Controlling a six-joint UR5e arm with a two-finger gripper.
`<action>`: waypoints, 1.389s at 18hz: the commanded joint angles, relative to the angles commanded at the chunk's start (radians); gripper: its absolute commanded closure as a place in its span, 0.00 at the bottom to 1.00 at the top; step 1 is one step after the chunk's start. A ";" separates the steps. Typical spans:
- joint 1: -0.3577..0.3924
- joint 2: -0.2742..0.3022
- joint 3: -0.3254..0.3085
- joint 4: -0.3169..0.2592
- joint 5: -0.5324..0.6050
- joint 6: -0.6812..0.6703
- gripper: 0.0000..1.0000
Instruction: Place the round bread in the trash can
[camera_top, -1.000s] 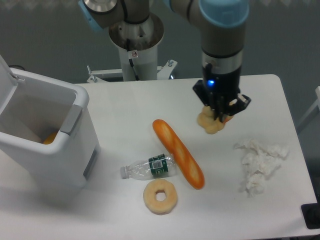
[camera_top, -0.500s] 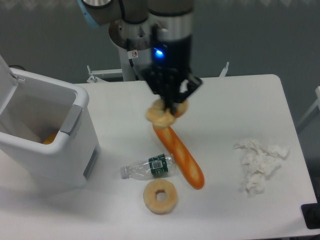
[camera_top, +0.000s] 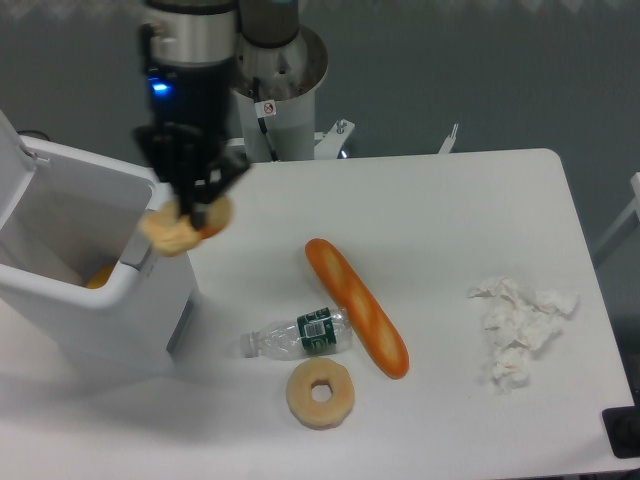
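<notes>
My gripper is shut on the round bread, a pale yellow-tan lumpy bun, and holds it in the air at the right rim of the trash can. The trash can is a large white bin at the left of the table, its lid standing open at the far left. An orange item lies inside it. The bun hangs partly over the can's grey rim strip.
On the white table lie a long orange baguette, a clear plastic bottle with a green label, a ring-shaped bread and crumpled white tissue. The robot base stands behind the table.
My gripper has carried the round bread from the right of the table, over the baguette's top end, leftward to the trash can's right rim. Nothing else moved.
</notes>
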 joint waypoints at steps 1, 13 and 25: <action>-0.017 0.000 0.000 0.000 -0.005 -0.009 1.00; -0.083 0.017 -0.002 -0.008 -0.072 -0.014 0.00; 0.010 0.006 0.000 -0.012 0.075 0.108 0.00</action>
